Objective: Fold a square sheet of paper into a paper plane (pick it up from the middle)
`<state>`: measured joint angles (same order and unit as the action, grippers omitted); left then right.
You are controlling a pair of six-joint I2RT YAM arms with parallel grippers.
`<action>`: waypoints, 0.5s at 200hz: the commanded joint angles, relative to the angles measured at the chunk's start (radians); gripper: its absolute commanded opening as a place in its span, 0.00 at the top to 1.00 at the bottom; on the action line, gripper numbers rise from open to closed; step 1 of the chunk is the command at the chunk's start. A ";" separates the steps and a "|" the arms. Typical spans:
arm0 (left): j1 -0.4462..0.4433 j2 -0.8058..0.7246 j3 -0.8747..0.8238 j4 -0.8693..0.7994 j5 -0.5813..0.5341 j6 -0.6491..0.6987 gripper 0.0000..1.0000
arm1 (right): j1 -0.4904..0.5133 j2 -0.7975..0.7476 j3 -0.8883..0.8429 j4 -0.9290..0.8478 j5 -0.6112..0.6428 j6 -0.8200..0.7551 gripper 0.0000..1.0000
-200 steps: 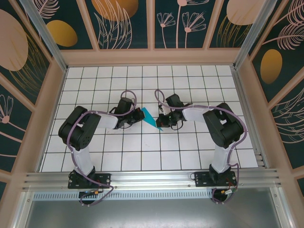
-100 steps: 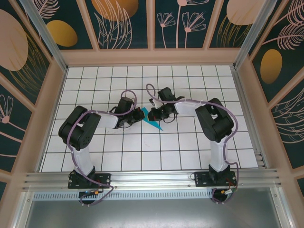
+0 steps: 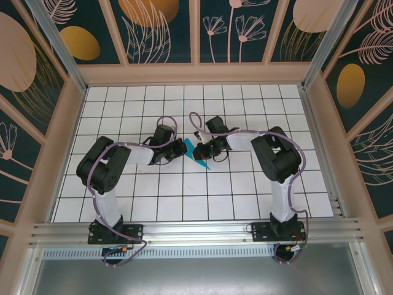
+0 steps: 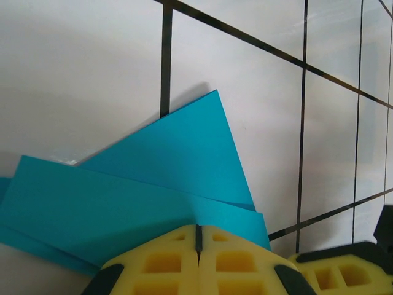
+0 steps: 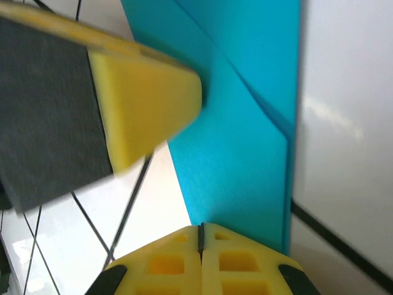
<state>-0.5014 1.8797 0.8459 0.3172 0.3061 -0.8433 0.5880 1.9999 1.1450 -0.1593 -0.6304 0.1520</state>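
The square sheet of paper is teal-blue and lies flat on the gridded table, folded into a layered angular shape with overlapping flaps. My left gripper is shut, and its yellow tips rest on the paper's near edge. My right gripper comes in from the other side. It is also shut, its tips on the paper's long folded panel. The two grippers almost touch. A yellow finger of the left gripper shows in the right wrist view.
The white table with black grid lines has a raised beige rim and patterned walls round it. Both arm bases sit on the metal rail at the near edge.
My right arm has swung left onto the paper until its shut gripper sits close against the left one. The left gripper has stayed in place. More of the paper is covered now.
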 commanded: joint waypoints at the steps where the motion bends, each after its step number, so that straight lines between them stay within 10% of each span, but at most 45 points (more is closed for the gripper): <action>1: 0.004 0.061 -0.008 -0.118 -0.101 -0.011 0.97 | -0.017 -0.063 -0.109 -0.080 -0.012 -0.032 0.98; 100: 0.004 0.058 0.004 -0.125 -0.095 -0.011 0.98 | -0.065 -0.283 -0.399 -0.005 0.033 0.060 0.99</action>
<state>-0.5034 1.8805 0.8513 0.3092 0.3016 -0.8551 0.5514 1.7535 0.8055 -0.0910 -0.6258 0.1818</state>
